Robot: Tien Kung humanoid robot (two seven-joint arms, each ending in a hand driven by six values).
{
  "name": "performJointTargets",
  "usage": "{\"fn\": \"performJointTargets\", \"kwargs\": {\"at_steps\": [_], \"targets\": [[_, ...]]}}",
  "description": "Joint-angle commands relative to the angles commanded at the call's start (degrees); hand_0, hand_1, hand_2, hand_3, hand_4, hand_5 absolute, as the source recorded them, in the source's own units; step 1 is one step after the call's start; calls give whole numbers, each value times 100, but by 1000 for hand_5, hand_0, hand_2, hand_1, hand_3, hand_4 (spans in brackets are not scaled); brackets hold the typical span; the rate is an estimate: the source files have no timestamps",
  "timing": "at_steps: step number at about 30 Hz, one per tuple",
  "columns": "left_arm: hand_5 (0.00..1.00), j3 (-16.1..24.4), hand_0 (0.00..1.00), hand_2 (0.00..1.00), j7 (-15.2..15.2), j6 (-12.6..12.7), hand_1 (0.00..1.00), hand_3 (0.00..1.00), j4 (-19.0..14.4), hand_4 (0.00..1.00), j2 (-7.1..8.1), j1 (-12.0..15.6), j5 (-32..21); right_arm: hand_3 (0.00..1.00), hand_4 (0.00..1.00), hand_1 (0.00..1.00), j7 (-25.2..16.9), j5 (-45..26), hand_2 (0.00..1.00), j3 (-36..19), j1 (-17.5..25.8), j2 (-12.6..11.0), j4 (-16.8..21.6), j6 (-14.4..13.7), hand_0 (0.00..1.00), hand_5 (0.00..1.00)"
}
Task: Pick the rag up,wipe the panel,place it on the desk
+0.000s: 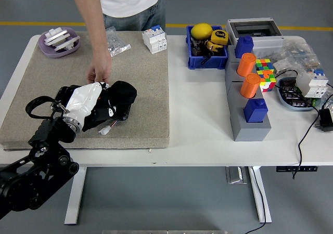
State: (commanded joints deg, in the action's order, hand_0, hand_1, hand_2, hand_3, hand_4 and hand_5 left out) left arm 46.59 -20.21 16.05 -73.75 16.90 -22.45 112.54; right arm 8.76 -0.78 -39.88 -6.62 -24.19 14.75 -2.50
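Note:
My left hand [96,103], in a white cover, is shut on the black rag [119,96] and presses it onto the right part of the black panel [64,92]. The panel lies on the beige mat [145,88], mostly hidden under my hand and the rag. Its white wire connector [104,130] sticks out at the near edge. A person at the table's far side rests a hand [99,73] on the panel's far edge. My right hand is out of view.
A purple dish [59,41] with white parts, a plastic bag [117,44] and a white breaker [155,39] sit at the mat's far edge. A blue bin [206,49], grey blocks with orange cylinders [248,86] and cables fill the table's right side.

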Motion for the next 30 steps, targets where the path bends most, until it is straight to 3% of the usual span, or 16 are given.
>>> {"fn": "performJointTargets", "kwargs": {"at_steps": [8, 14, 30], "targets": [[2, -274, 230, 555, -77, 7, 401, 465, -125, 2, -134, -44, 37, 561, 908, 631, 2, -24, 630, 35, -7, -5, -2, 13, 749, 423], [2, -5, 235, 554, -96, 40, 400, 464, -7, 2, -199, 22, 81, 561, 908, 631, -1, -13, 630, 24, -6, -2, 0, 10, 749, 422], [2, 650, 245, 554, -72, 82, 402, 468, 525, 2, 18, 111, 75, 561, 908, 631, 14, -2, 630, 12, 2, -13, 4, 4, 749, 422]]}}
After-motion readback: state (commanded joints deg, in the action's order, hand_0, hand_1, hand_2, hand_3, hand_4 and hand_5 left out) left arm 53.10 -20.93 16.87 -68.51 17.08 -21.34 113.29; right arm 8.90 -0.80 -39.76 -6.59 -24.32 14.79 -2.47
